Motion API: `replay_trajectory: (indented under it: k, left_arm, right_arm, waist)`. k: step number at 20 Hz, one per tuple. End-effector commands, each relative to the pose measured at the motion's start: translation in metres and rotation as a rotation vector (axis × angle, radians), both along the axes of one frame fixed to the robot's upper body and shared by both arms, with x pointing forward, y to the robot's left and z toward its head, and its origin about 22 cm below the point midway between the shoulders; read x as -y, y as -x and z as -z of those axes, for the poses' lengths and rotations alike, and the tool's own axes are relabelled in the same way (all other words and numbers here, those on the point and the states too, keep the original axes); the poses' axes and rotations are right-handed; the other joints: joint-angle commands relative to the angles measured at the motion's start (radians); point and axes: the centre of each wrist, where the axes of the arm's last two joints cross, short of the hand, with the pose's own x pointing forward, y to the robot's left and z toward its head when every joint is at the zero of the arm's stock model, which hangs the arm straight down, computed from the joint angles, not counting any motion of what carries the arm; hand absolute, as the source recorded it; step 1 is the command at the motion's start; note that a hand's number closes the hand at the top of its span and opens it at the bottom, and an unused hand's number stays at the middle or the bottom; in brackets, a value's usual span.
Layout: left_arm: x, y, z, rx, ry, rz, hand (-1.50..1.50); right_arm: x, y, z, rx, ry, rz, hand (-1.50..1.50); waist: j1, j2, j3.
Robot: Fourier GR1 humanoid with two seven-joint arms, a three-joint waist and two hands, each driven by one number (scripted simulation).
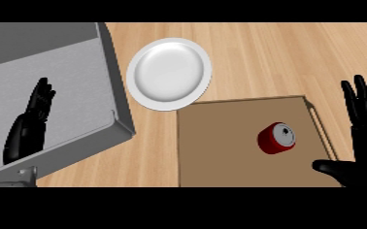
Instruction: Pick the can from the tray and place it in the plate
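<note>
On the brown tray [222,145] at the lower right, the red can [276,138] stands upright, its silver top showing; any label on it is too small to read. The white plate [170,73] rests on the wooden counter [272,53], just beyond the tray's far left corner. At the right edge, the right hand [353,167] rests beside the tray, fingers straight up and thumb spread toward the can. Over the grey bin [72,77], the left hand [25,131] shows straight fingers held together.
</note>
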Motion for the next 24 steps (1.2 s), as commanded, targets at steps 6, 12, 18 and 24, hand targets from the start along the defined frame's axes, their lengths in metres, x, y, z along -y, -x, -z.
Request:
replay_trajectory:
  k: [6,12,18,24]
  left_arm:
    - [-0.023,0.021,0.02,-0.141,-0.159,0.031,0.0]
    - [-0.008,0.013,0.025,-0.14,-0.161,0.062,0.0]
    - [-0.002,0.009,0.02,-0.139,-0.157,0.076,0.0]
    - [0.003,0.012,0.024,-0.125,-0.168,0.093,0.0]
  right_arm:
    - [0.035,0.029,-0.039,-0.187,0.446,-0.191,-1.5]
    - [0.051,0.019,-0.078,-0.328,0.675,-0.222,-1.5]
    - [0.044,0.011,-0.065,-0.49,0.792,-0.304,-1.5]
    - [0.045,-0.016,-0.068,-0.562,0.913,-0.382,-1.5]
  waist:
    - [0.016,0.011,-0.003]
    - [0.029,0.015,-0.003]
    - [0.05,0.016,-0.002]
    - [0.058,0.018,-0.001]
